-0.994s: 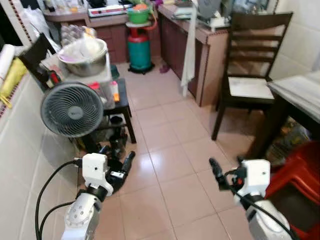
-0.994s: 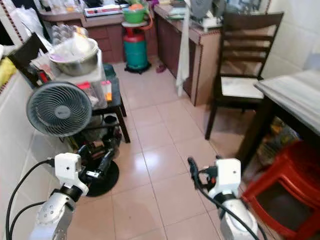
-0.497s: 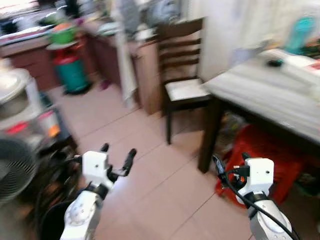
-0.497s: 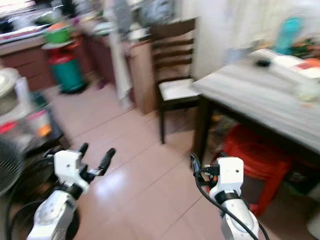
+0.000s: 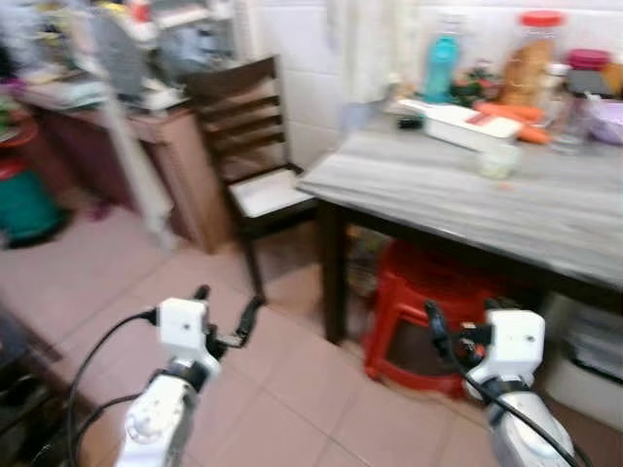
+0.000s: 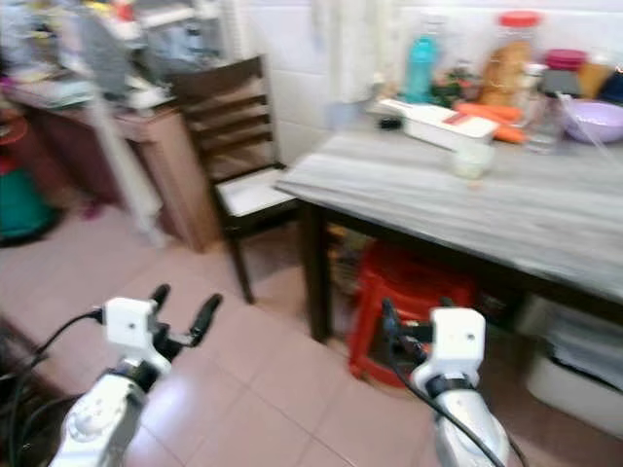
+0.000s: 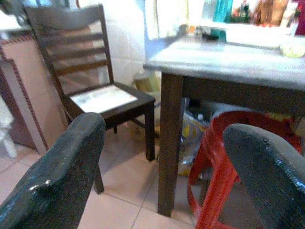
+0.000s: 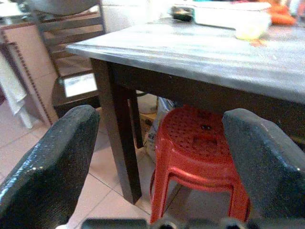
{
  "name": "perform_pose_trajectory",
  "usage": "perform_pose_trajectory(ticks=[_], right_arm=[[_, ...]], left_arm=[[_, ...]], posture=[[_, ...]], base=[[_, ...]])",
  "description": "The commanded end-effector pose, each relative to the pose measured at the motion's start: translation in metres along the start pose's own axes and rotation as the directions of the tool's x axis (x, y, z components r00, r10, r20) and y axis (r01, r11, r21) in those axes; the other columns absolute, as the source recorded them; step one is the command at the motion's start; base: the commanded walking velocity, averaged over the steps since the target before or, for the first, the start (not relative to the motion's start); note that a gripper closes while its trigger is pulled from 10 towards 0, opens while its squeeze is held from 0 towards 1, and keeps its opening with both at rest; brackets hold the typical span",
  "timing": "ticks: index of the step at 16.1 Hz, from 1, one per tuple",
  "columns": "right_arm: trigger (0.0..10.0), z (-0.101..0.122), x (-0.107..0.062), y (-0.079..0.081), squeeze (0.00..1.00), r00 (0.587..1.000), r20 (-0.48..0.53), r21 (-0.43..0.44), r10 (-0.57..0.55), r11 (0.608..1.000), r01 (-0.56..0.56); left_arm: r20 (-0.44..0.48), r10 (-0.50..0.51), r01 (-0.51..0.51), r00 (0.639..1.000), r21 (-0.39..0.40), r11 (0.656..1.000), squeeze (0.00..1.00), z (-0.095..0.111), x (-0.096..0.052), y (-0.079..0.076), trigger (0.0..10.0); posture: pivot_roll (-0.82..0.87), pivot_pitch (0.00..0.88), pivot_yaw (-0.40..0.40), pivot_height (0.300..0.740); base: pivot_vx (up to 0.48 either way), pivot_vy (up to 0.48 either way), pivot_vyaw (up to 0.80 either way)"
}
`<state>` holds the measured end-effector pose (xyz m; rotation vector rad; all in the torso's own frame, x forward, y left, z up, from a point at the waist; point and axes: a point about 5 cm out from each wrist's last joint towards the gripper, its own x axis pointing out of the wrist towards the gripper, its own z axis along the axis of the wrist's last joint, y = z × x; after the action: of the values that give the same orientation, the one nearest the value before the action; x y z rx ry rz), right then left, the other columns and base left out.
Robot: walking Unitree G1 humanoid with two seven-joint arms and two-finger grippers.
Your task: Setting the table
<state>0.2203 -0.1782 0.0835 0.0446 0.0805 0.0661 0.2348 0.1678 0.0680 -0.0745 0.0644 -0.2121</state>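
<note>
1. Kitchen corner with pinkish floor tiles, a grey-topped table (image 5: 506,209) by the wall, red stool (image 5: 428,302) under it, dark chair (image 5: 248,146) beside it
2. Table stuff sits at the back: white tray (image 5: 458,122), small cup (image 5: 498,159), bottles, all a bit blurry
3. Left claw (image 5: 226,313) and right claw (image 6: 391,326) both spread and carrying nothing, held at about tabletop height
4. Looks like the approach step; next it needs to get close enough to reach the tabletop

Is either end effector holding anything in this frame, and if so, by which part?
Nothing is held. The left end effector and the right end effector are both open and empty, raised above the floor short of the table.
</note>
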Motion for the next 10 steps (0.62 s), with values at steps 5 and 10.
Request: perform_pose_trajectory(ticks=[5,10], right_arm=[[10.0,0.0,0.002,-0.009,0.0,0.997,0.016,-0.009,-0.074,0.997,0.074],[10.0,-0.002,0.003,-0.011,0.0,0.997,-0.023,-0.023,-0.073,0.997,0.073]], left_arm=[[0.005,0.077,-0.077,0.997,0.0,0.997,0.0,0.007,0.014,0.005,10.0],[-0.016,0.105,-0.105,0.994,-0.005,0.994,0.0,0.002,0.016,0.005,10.0]], posture=[[-0.04,0.0,0.084,0.74],[-0.05,0.0,0.088,0.74]], base=[[0.0,0.0,0.0],[0.0,0.0,0.0]])
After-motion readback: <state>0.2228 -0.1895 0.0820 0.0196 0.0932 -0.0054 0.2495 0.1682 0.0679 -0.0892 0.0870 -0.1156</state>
